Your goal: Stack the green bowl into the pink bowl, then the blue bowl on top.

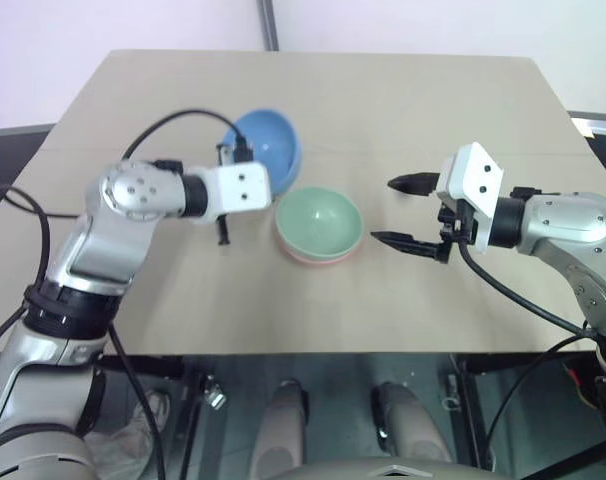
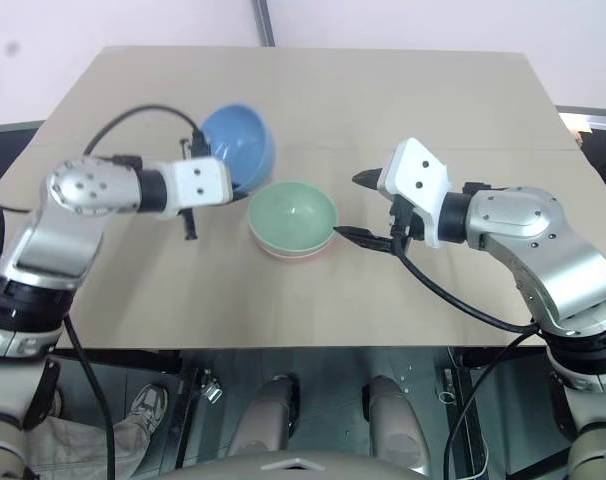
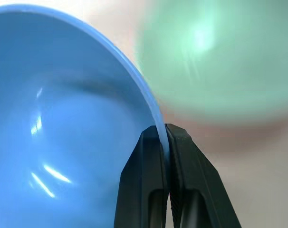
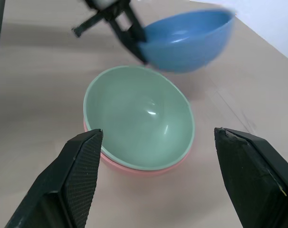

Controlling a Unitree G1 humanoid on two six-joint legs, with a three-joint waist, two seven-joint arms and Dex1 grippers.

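The green bowl [image 1: 319,222] sits nested inside the pink bowl [image 1: 313,259] at the middle of the table, with just the pink rim showing beneath it. My left gripper [image 3: 165,130] is shut on the near rim of the blue bowl [image 1: 273,140]. It holds that bowl tilted and off the table, just behind and left of the stack. In the right wrist view the blue bowl [image 4: 189,42] hangs beyond the green bowl [image 4: 139,118]. My right gripper [image 1: 385,211] stands open and holds nothing, just right of the stack, pointing toward it.
The tan table [image 1: 433,110] stretches well behind and to both sides of the bowls. Its front edge [image 1: 313,352] lies close below the stack. A black cable [image 1: 173,120] loops over my left arm.
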